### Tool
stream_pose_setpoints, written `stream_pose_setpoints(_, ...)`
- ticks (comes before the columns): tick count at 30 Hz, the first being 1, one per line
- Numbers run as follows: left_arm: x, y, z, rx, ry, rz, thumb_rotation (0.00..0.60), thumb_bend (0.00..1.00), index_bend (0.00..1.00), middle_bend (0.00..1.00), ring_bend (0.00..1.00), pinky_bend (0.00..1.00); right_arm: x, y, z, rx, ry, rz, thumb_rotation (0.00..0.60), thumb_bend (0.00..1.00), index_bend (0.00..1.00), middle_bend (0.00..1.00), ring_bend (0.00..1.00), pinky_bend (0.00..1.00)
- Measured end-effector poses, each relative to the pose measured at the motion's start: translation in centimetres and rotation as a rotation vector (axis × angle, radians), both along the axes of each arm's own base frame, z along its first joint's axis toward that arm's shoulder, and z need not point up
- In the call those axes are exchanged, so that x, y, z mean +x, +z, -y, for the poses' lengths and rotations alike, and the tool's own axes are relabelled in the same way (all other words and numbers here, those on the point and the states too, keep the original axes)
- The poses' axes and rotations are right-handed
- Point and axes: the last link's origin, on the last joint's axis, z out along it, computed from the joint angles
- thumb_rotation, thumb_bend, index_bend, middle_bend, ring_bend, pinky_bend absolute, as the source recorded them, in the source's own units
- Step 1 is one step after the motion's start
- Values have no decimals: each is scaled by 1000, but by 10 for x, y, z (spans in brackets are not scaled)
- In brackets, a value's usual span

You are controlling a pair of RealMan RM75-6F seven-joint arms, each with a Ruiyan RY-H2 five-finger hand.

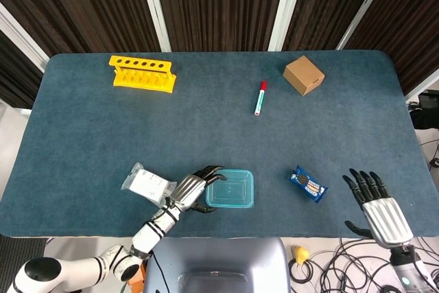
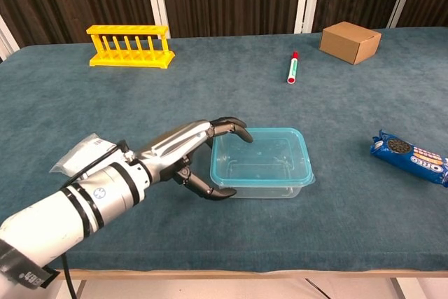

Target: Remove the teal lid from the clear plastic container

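Observation:
The clear plastic container with its teal lid [image 1: 231,189] [image 2: 262,161] sits near the table's front edge, lid on. My left hand [image 1: 192,190] [image 2: 183,155] grips the container's left end. Its fingers [image 2: 234,128] curl over the lid's rim and the thumb presses low against the side wall. My right hand [image 1: 375,209] hovers off the table's front right corner with its fingers spread and nothing in it; the chest view does not show it.
A white packet [image 1: 146,183] lies just left of my left forearm. A blue cookie packet [image 1: 307,184] [image 2: 411,156] lies right of the container. Further back are a yellow rack [image 1: 142,73], a red-capped marker [image 1: 260,98] and a cardboard box [image 1: 303,75].

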Motion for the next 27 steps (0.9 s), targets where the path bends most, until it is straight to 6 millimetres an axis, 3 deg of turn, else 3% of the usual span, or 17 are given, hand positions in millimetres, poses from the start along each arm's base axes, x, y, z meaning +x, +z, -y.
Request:
stream_pose_setpoints(7, -2, 1, -1, 3, 8, -2, 600, 260, 440, 397, 210, 284, 42, -57, 39, 104, 164, -45, 600, 113, 295, 0, 0, 0)
stream_pose_setpoints(11, -3, 3, -2, 6, 14, 2, 600, 263, 445, 402, 211, 287, 66, -94, 53, 140, 241, -17, 600, 137, 372, 0, 0, 0)
stream_pose_setpoints(17, -4, 5, -5, 16, 13, -3, 600, 268, 445, 406, 214, 319, 86, -137, 69, 168, 299, 30, 600, 184, 447, 0, 0, 0)
stream_pose_setpoints(27, -6, 7, -6, 25, 11, -11, 600, 268, 443, 409, 219, 326, 105, -155, 68, 197, 343, 126, 600, 199, 477, 0, 0, 0)
